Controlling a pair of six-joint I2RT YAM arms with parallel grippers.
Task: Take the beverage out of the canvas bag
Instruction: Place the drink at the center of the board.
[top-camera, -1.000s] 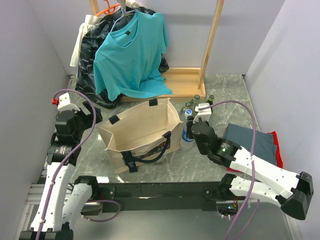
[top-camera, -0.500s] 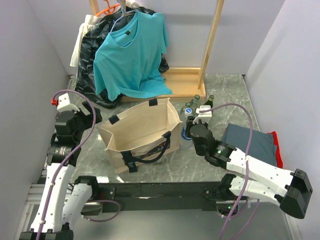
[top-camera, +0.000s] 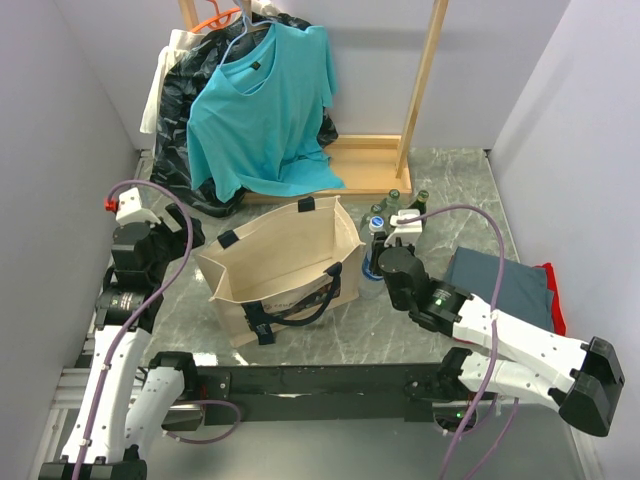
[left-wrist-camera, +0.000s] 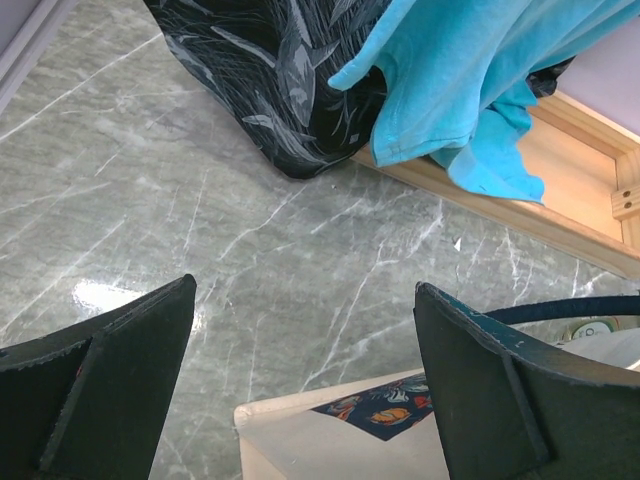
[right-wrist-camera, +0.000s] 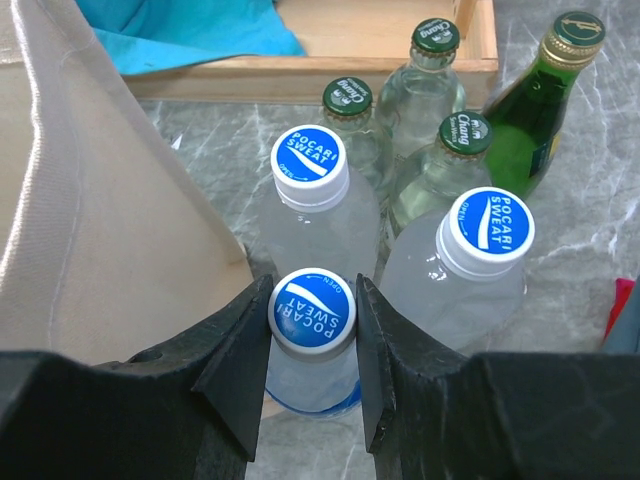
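The beige canvas bag (top-camera: 280, 270) stands open in the middle of the table, black handles hanging at its near side. Just off its right side my right gripper (top-camera: 376, 262) is shut on the blue cap of a clear Pocari Sweat beverage bottle (right-wrist-camera: 311, 312). The bottle is upright and outside the bag wall (right-wrist-camera: 90, 230). Whether its base touches the marble I cannot tell. My left gripper (left-wrist-camera: 305, 290) is open and holds nothing. It hangs over the marble above the bag's far left corner (left-wrist-camera: 330, 440).
Two more Pocari bottles (right-wrist-camera: 310, 170) (right-wrist-camera: 490, 225) and several green-capped glass bottles (right-wrist-camera: 436, 40) crowd just beyond the held one. A wooden rack base (right-wrist-camera: 330, 40) and hanging teal shirt (top-camera: 262, 100) lie behind. A folded dark cloth (top-camera: 500, 285) sits at the right.
My right arm has barely moved beside the bag with the bottle still in its jaws. The left arm has not moved.
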